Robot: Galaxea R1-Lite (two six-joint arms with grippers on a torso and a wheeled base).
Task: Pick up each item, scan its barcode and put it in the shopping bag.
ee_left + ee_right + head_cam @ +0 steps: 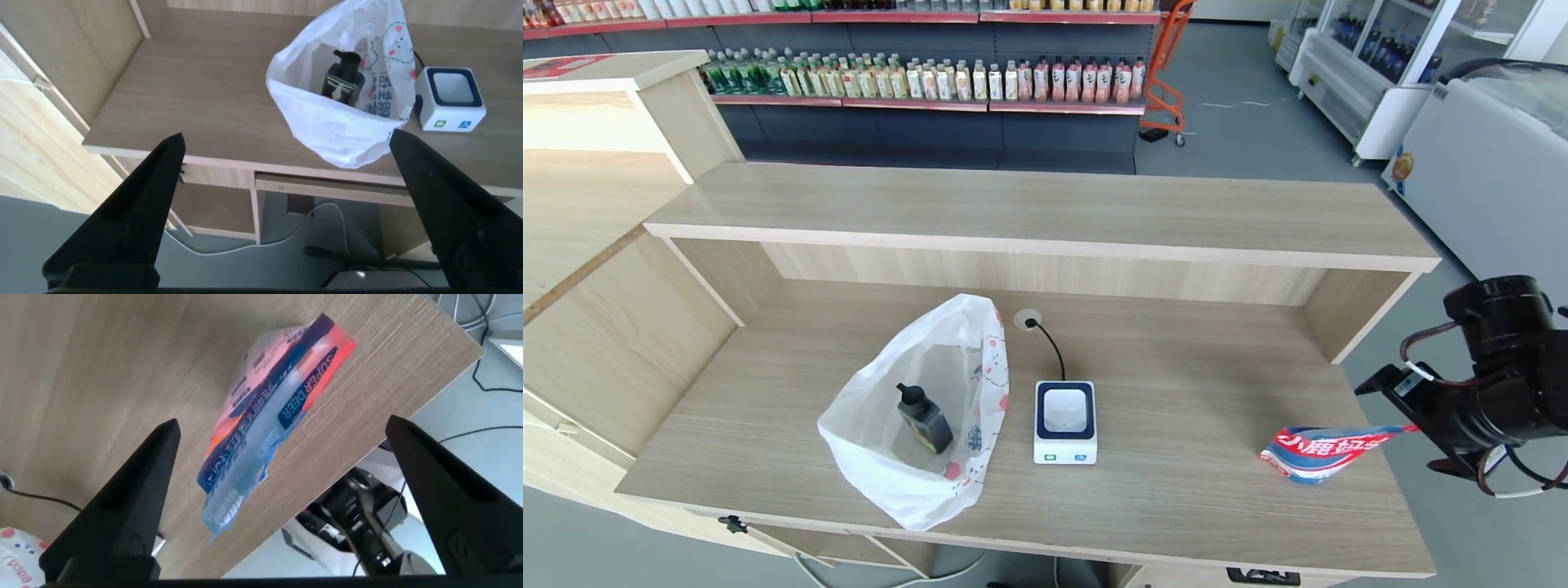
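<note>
Left gripper: jaws wide, on the near side of the counter. Shopping bag sits left of centre, open, with a dark pump bottle inside. Scanner is just right of it. Snack packet lies near the right edge. Right gripper: jaws wide, just right of the packet.

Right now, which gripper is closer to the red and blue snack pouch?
Right. The right gripper hangs open directly over the snack pouch at the right end of the counter. The left gripper is open out past its front edge, short of the shopping bag.
</note>
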